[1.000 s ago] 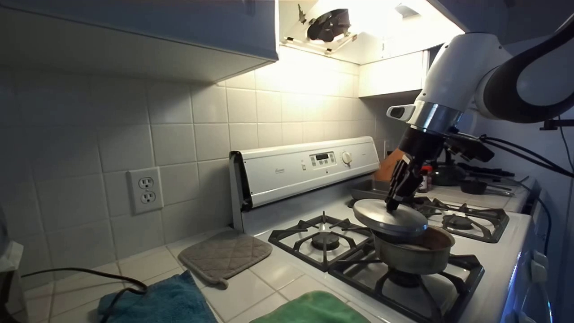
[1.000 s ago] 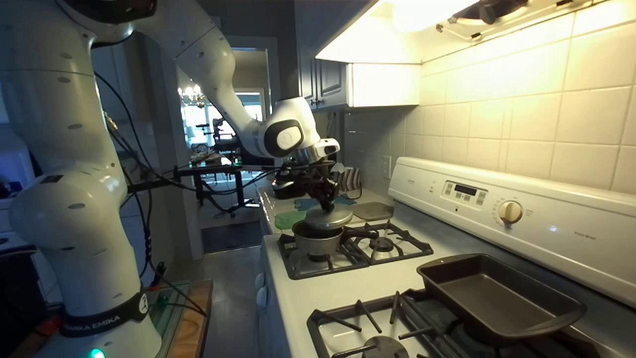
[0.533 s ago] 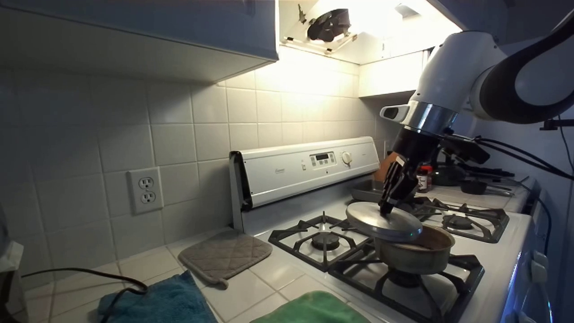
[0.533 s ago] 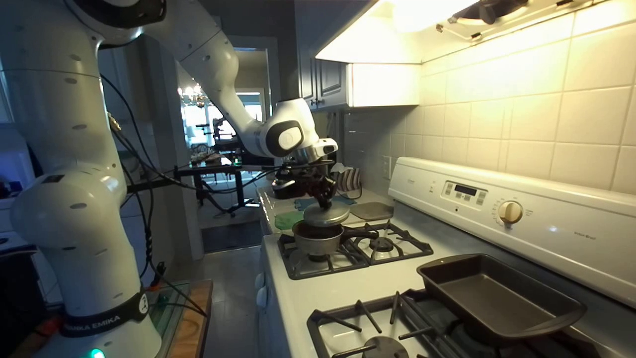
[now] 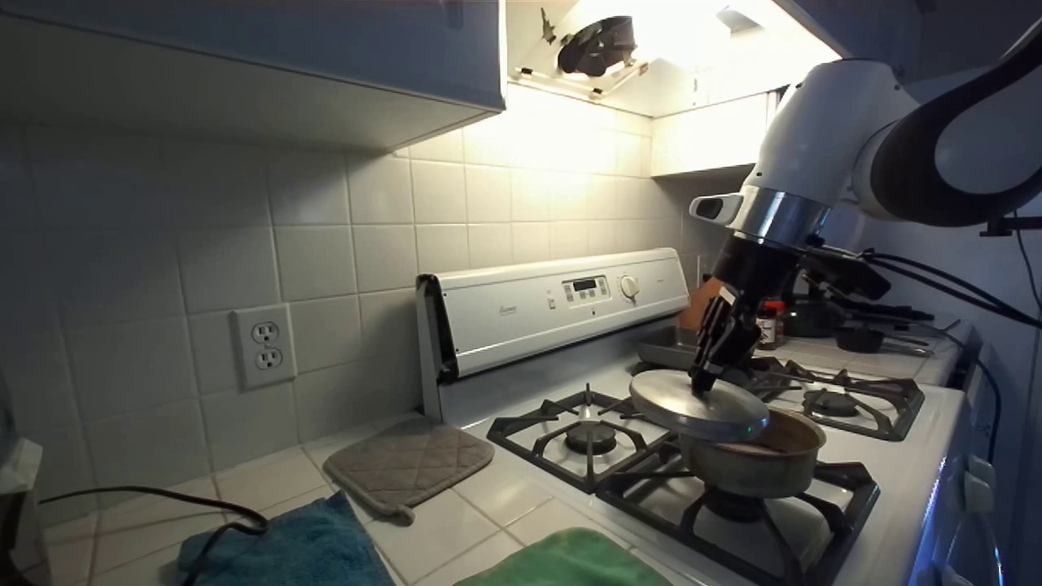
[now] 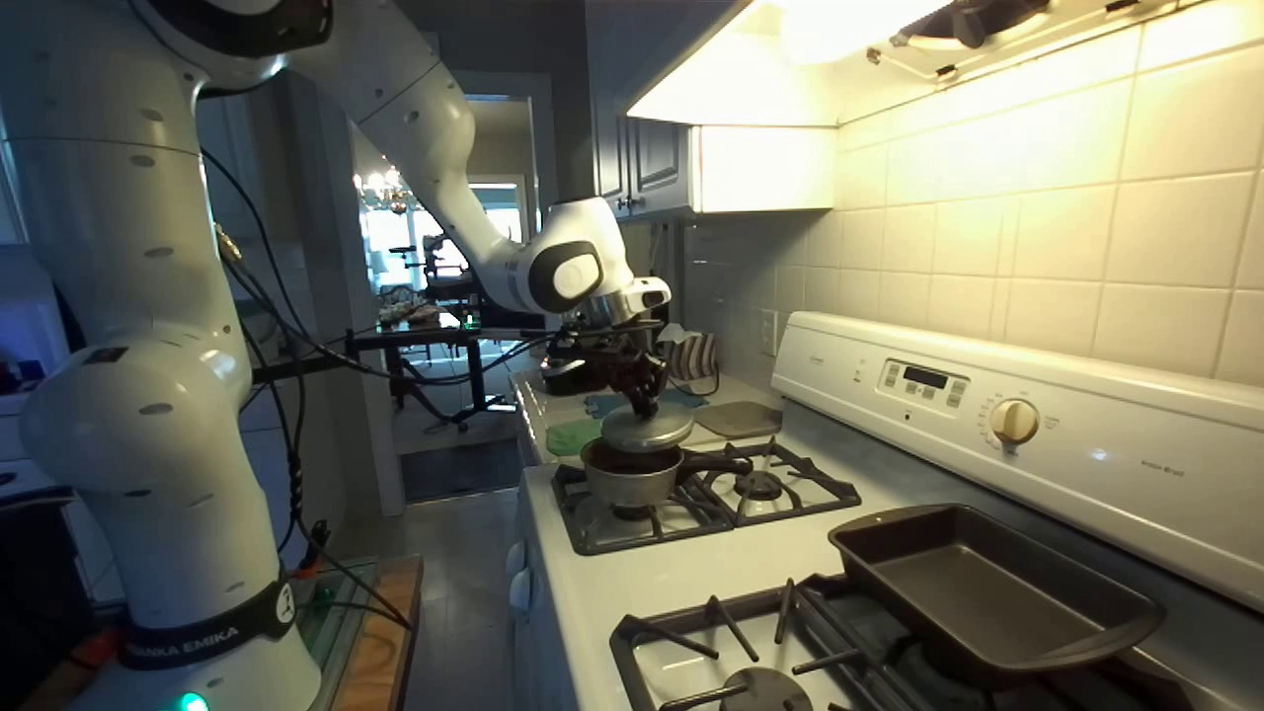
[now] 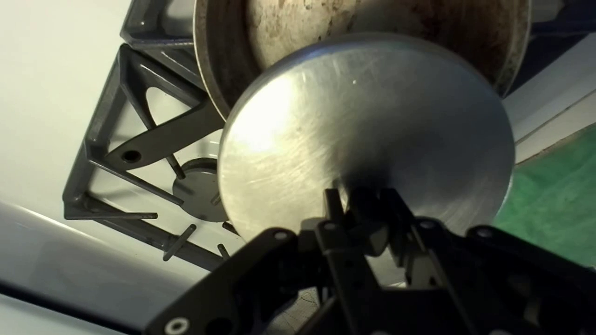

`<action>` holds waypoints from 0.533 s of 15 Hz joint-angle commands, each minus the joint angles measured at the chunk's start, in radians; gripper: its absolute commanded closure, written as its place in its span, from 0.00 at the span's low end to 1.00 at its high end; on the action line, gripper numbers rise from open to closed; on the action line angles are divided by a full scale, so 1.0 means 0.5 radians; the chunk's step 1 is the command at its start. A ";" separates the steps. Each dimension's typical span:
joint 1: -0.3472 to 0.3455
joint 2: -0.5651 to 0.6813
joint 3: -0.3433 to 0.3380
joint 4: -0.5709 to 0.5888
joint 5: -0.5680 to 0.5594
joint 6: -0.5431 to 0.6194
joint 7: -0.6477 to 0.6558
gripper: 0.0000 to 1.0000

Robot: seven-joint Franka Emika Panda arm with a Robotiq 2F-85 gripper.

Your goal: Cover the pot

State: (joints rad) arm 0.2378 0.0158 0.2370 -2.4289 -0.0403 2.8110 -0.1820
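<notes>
Diagonally below the hand (image 5: pixel 702 382), which clasps the lid (image 5: pixel 707 413), sits the pot (image 5: pixel 752 469).

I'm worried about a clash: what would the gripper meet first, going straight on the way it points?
The gripper holds the lid, so the lid leads and would likely meet the pot at its rim, which it partly overlaps in the wrist view. Whether they touch now is unclear.

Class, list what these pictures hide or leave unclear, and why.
Inside of the pot, partly: wrist view, behind the lid.
Where the gripper clasps the lid: wrist view, hidden by its dark parts.
Label on the red-capped jar: in an exterior view, too small.
Blue towel: in an exterior view, cut by the bottom edge.
</notes>
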 commanded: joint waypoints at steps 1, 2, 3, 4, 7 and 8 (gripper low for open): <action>0.011 0.024 0.020 0.055 0.087 -0.086 -0.007 0.94; 0.012 0.024 0.023 0.056 0.108 -0.098 -0.006 0.94; 0.013 0.021 0.026 0.056 0.125 -0.116 0.001 0.94; 0.014 0.020 0.028 0.057 0.138 -0.130 0.004 0.94; 0.011 0.020 0.030 0.065 0.148 -0.163 0.017 0.94; 0.008 0.024 0.028 0.066 0.146 -0.166 0.018 0.94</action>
State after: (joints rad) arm 0.2388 0.0161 0.2482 -2.4220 0.0106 2.7619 -0.1796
